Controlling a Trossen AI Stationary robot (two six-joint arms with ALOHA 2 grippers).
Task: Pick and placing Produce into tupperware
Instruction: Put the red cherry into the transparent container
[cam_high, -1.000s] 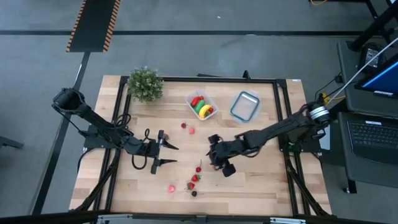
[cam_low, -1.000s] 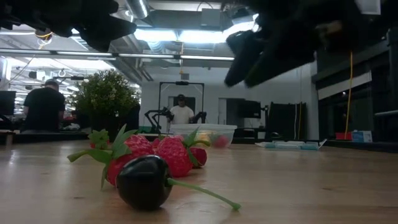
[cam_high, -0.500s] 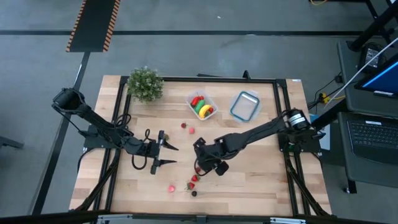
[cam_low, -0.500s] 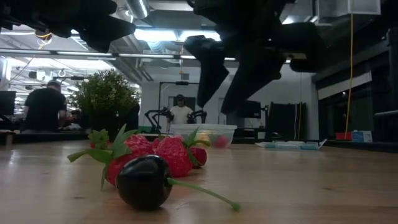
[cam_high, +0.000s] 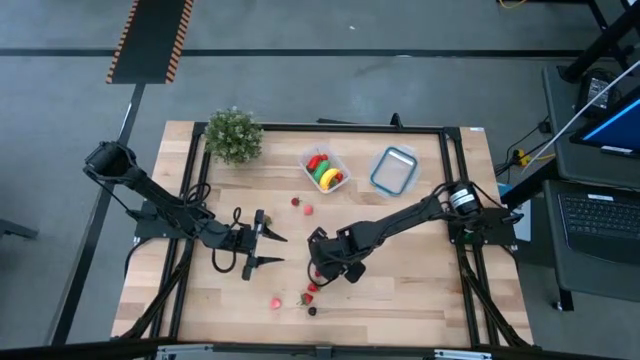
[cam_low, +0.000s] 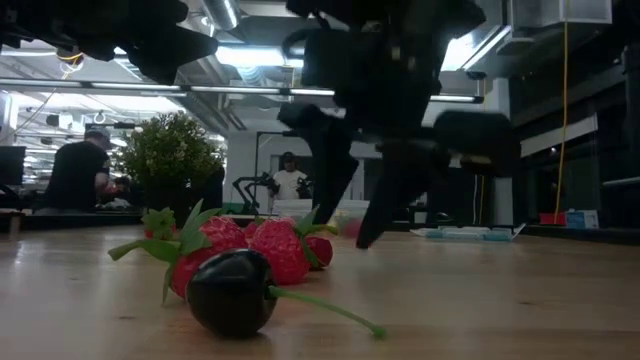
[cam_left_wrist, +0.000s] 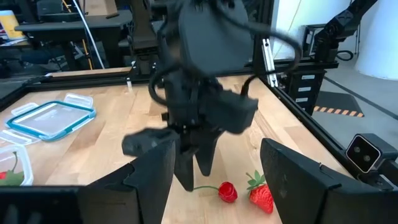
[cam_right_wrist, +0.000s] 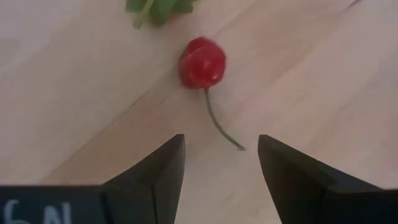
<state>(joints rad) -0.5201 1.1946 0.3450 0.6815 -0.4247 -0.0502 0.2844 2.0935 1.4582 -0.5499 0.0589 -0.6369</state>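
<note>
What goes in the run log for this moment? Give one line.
right gripper: jaws open, over red cherry | left gripper: open, waiting | tupperware: holds some produce

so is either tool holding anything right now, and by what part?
Nothing held. The right tool is open, empty, above a small red cherry with a thin green stem on the table. The left tool is open and empty too, waiting at table left.
</note>
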